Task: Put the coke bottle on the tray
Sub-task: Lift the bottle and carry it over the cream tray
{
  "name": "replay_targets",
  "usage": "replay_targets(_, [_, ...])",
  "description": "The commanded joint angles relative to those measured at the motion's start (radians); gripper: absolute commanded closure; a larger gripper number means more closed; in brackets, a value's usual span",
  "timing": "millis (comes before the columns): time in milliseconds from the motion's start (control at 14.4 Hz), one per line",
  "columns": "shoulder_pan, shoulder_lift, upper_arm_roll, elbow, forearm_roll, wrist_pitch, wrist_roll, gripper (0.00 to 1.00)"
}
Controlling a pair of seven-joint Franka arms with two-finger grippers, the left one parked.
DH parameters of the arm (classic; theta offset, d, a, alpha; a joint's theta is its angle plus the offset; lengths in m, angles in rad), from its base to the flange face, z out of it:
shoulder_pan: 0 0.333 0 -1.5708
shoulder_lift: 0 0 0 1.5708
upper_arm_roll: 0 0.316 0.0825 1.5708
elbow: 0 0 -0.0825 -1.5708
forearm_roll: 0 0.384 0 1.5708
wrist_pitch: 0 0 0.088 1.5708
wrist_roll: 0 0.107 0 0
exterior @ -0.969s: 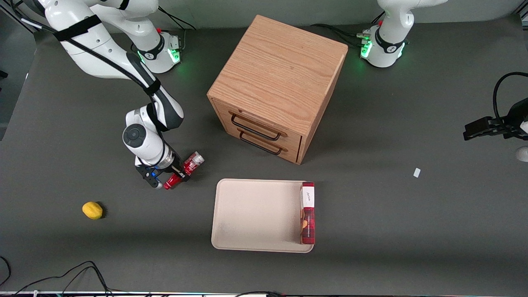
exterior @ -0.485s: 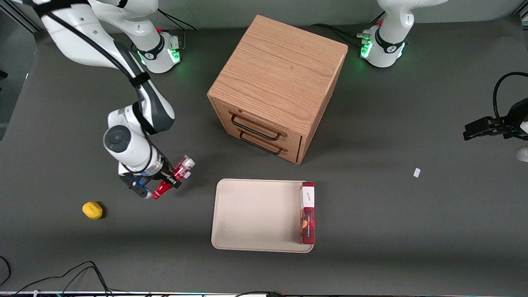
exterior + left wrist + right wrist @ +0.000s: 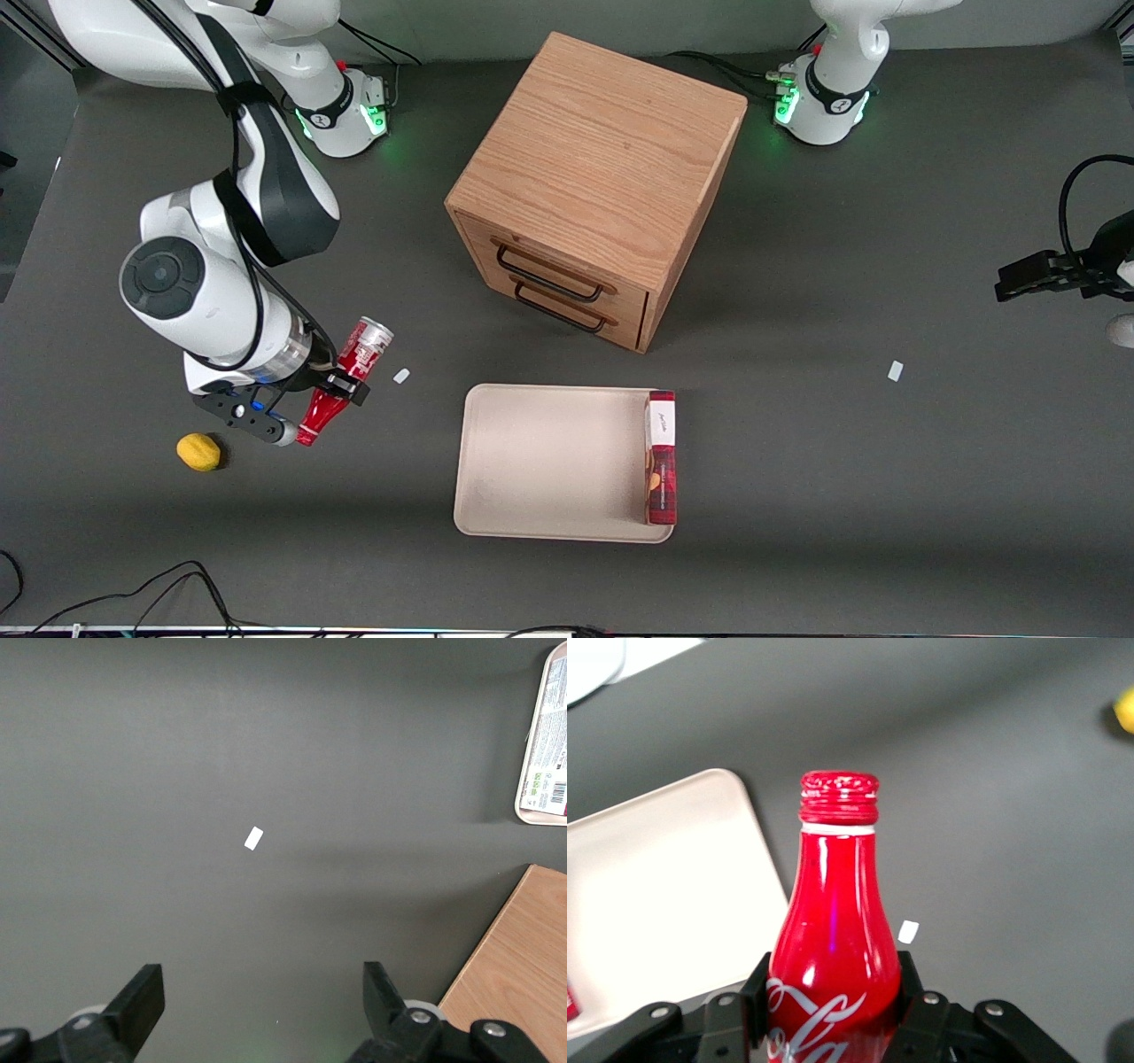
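My right gripper (image 3: 341, 383) is shut on the coke bottle (image 3: 347, 376), a slim red bottle with white script, red cap and silvery base. It holds the bottle tilted, well above the table, toward the working arm's end. In the right wrist view the bottle (image 3: 834, 948) sits between the black fingers (image 3: 755, 997), cap pointing away. The beige tray (image 3: 549, 461) lies flat on the table, apart from the bottle and lower; it also shows in the right wrist view (image 3: 656, 904).
A red rectangular box (image 3: 662, 456) with a white label lies on the tray's edge. A wooden two-drawer cabinet (image 3: 598, 186) stands farther from the camera than the tray. A yellow lemon (image 3: 198, 451) and a small white scrap (image 3: 401, 376) lie near the gripper.
The right arm has lifted the coke bottle up off the table and toward the camera, moving away from the tray. A white scrap now shows where the bottle lay.
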Motion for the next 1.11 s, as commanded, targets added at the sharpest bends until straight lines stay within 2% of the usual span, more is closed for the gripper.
replay_targets(0, [0.060,0.142,0.033,0.242,-0.056,-0.058,-0.140,0.92])
replay_targets(277, [0.151,0.371,-0.001,0.475,-0.092,0.016,-0.210,0.92])
replay_targets(415, [0.165,0.437,-0.027,0.477,-0.090,0.144,-0.245,0.92])
replay_targets(692, [0.170,0.570,-0.027,0.480,-0.088,0.310,-0.258,0.92])
replay_targets(900, [0.173,0.630,-0.027,0.477,-0.088,0.349,-0.245,0.90])
replay_targets(1038, [0.185,0.664,-0.026,0.475,-0.082,0.370,-0.219,0.84])
